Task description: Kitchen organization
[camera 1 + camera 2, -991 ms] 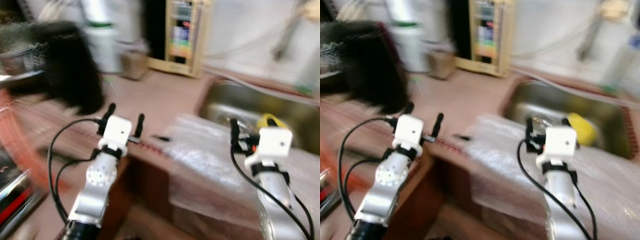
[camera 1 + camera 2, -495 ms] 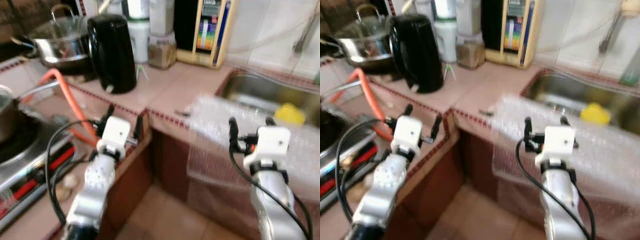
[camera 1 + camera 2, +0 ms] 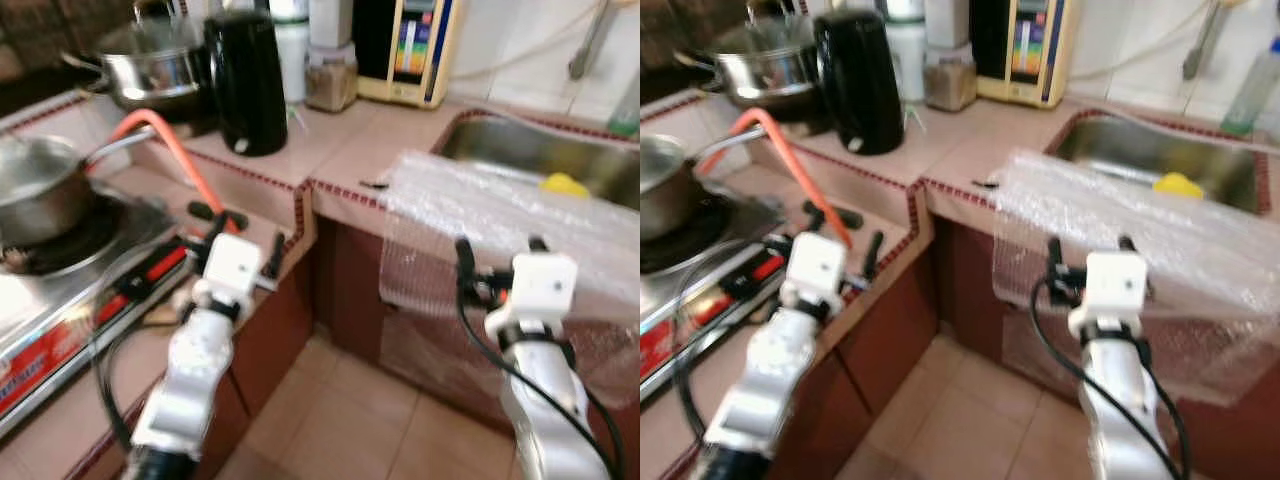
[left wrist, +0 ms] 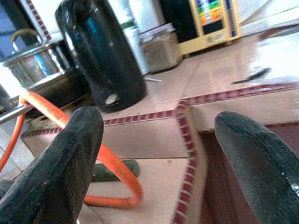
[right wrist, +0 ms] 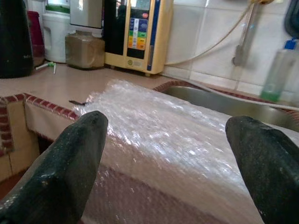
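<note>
My left gripper is held open and empty above the counter corner, beside the stove. My right gripper is open and empty too, in front of a sheet of bubble wrap that drapes over the counter edge by the sink. A black kettle stands on the tiled counter at the back. A yellow object lies in the sink. In the left wrist view the kettle rises between the fingers. Bubble wrap spreads before the right fingers.
A gas stove with a steel pot stands at the left, with an orange hose arching over it. A lidded pot, a jar and a yellow appliance line the back. Tiled floor lies below.
The camera has swung left and pulled back, so the stove and floor show more. Both grippers hold the same open pose before me.
</note>
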Controlling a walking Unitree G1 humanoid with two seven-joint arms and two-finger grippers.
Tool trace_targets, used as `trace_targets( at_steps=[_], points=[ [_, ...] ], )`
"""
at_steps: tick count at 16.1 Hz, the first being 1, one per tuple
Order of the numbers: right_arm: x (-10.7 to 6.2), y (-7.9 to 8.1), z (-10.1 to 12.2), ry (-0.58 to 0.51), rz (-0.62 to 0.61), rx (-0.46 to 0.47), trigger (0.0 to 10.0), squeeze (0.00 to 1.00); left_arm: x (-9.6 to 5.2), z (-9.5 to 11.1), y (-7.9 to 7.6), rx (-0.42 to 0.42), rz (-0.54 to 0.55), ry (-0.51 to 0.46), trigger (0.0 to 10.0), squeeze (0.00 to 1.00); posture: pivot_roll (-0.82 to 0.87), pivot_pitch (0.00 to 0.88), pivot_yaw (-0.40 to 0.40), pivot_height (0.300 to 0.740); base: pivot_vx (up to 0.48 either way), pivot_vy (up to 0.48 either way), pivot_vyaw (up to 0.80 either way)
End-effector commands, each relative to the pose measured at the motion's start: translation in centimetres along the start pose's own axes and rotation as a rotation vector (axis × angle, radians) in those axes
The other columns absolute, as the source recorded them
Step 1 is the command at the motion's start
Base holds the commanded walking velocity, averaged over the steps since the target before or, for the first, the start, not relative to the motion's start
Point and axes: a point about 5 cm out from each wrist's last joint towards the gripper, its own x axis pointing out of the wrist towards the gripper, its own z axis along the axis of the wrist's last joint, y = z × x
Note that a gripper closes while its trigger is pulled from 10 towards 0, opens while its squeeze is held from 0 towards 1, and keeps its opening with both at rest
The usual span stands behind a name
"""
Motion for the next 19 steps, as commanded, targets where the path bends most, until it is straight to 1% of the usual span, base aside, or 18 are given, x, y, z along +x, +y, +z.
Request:
trace_targets(
  at_steps=[1, 4, 5, 6, 7, 8, 9, 11, 13, 19],
  points=[
    [0.09, 0.12, 0.16, -0.004, 0.006, 0.007, 10.0, 1.0, 0.05, -0.04, 0.15, 0.014, -0.005, 0.003, 10.0, 0.0, 0.05, 0.0, 0.018, 0.74, -0.33, 0.0, 0.0],
    [0.11, 0.07, 0.09, -0.001, 0.005, 0.006, 10.0, 1.0, 0.05, -0.12, 0.16, 0.014, -0.009, 0.002, 10.0, 0.0, 0.05, 0.0, 0.017, 0.74, -0.315, 0.0, 0.0],
    [0.1, 0.15, -0.06, 0.005, 0.005, 0.007, 10.0, 1.0, 0.09, -0.11, 0.14, 0.014, -0.017, -0.01, 10.0, 0.0, 0.06, 0.0, 0.016, 0.74, 0.0, 0.0, 0.0],
    [0.2, 0.34, -0.08, 0.007, 0.012, 0.008, 10.0, 1.0, 0.28, -0.16, 0.11, -0.028, -0.025, -0.003, 10.0, 0.0, 0.05, 0.0, 0.016, 0.74, 0.0, 0.0, 0.0],
    [0.22, 0.36, -0.07, 0.007, 0.013, 0.007, 10.0, 1.0, 0.32, -0.13, 0.1, -0.039, -0.028, -0.005, 10.0, 0.0, 0.05, 0.0, 0.015, 0.74, 0.0, 0.0, 0.0],
    [0.24, 0.43, -0.12, 0.01, 0.014, 0.009, 10.0, 1.0, 0.36, 0.07, 0.11, -0.021, -0.036, -0.02, 10.0, 0.0, 0.06, 0.0, 0.015, 0.74, 0.0, 0.0, 0.0],
    [0.12, 0.48, -0.35, 0.02, 0.014, 0.01, 10.0, 1.0, 0.28, -0.09, 0.07, -0.011, -0.032, -0.012, 10.0, 0.0, 0.06, 0.0, 0.015, 0.74, 0.0, 0.0, 0.0],
    [0.09, 0.72, -0.43, 0.023, 0.024, 0.012, 10.0, 1.0, 0.29, -0.2, -0.12, -0.019, -0.058, -0.016, 10.0, 0.0, 0.06, 0.0, 0.012, 0.74, 0.0, 0.0, 0.0],
    [0.03, 0.76, -0.51, 0.027, 0.028, 0.011, 10.0, 1.0, 0.24, -0.36, -0.02, -0.036, -0.055, -0.007, 10.0, 0.0, 0.06, 0.0, 0.011, 0.74, 0.0, -0.338, 0.0],
    [0.25, 0.73, -0.52, 0.026, 0.033, 0.004, 10.0, 1.0, 0.35, -0.38, -0.21, -0.043, -0.069, -0.016, 10.0, 0.0, 0.05, 0.0, 0.012, 0.74, 0.0, -0.455, 0.0]
  ],
)
